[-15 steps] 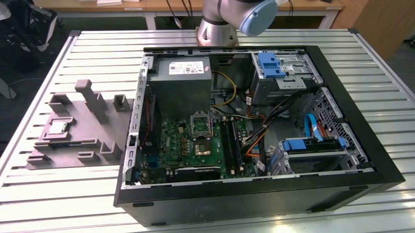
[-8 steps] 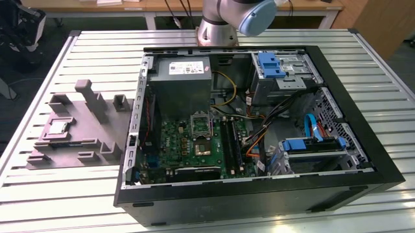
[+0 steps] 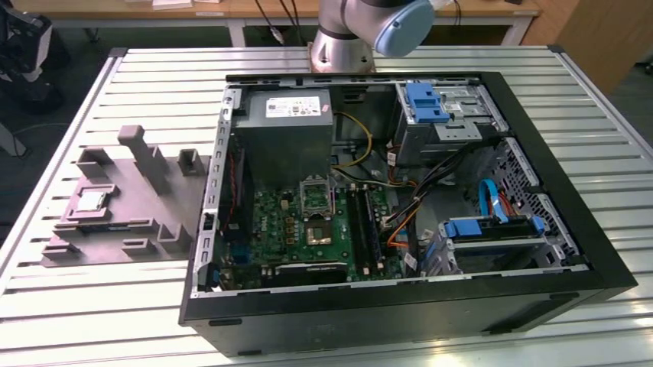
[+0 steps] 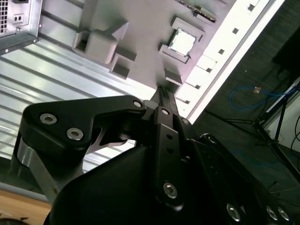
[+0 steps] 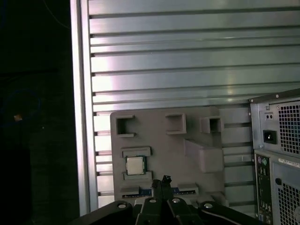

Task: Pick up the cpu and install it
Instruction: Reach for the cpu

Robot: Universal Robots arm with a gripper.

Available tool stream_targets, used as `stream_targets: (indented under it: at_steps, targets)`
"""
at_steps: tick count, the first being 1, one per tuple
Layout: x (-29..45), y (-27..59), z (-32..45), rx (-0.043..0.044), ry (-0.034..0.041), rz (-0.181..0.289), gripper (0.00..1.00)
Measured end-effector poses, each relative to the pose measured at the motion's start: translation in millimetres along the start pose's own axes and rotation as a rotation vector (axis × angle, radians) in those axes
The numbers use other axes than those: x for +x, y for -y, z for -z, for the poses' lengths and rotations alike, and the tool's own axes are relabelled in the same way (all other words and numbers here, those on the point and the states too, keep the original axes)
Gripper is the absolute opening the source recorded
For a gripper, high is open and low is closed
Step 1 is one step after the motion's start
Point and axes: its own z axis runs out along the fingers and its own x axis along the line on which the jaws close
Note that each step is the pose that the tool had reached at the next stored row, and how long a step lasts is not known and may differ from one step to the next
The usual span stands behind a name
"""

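Since the cpu (image 3: 90,201) lies in the tray (image 3: 133,200), at nine o'clock from the case (image 3: 408,313) in the exterior view, it is judged light, stiff, fragile; opposite edges are best gripped. The gripper (image 5: 165,180) is seen closed, empty.

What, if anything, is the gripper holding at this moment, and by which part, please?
Nothing is held. The gripper carries no object, and the cpu lies in a recess of the grey tray, apart from the gripper.
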Motion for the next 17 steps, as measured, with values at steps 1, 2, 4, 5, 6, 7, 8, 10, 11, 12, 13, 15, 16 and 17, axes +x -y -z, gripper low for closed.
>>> stream_targets:
  at_steps: [1, 2, 4, 5, 6, 7, 8, 10, 11, 12, 13, 15, 16, 17]
  targets:
    - [2.4, 0.1, 0.1, 0.0000, -0.0001, 0.000, 0.11]
    - [5.2, 0.4, 0.1, 0.0000, 0.0000, 0.000, 0.11]
    - [10.5, 0.7, 0.2, 0.0000, 0.0000, 0.000, 0.11]
    - [13.0, 0.9, 0.2, 0.0000, 0.0000, 0.000, 0.11]
    - [15.3, 1.2, 0.2, 0.0000, 0.0000, 0.000, 0.11]
    - [17.6, 1.3, 0.3, 0.0000, -0.0001, 0.000, 0.11]
    - [19.5, 1.4, 0.3, 0.0000, -0.0001, 0.000, 0.11]
    - [23.0, 1.7, 0.3, -0.0001, -0.0001, 0.002, 0.11]
    - [24.5, 1.8, 0.4, -0.0002, -0.0003, 0.005, 0.11]
    - [25.6, 1.9, 0.4, -0.0003, -0.0005, 0.011, 0.11]
    - [26.3, 2.0, 0.3, -0.0005, -0.0009, 0.019, 0.11]
    - [27.4, 2.1, 0.3, -0.0010, -0.0017, 0.040, 0.11]
    - [28.1, 2.1, 0.2, -0.0012, -0.0021, 0.048, 0.11]
    - [29.5, 2.1, 0.3, -0.0012, -0.0023, 0.050, 0.11]
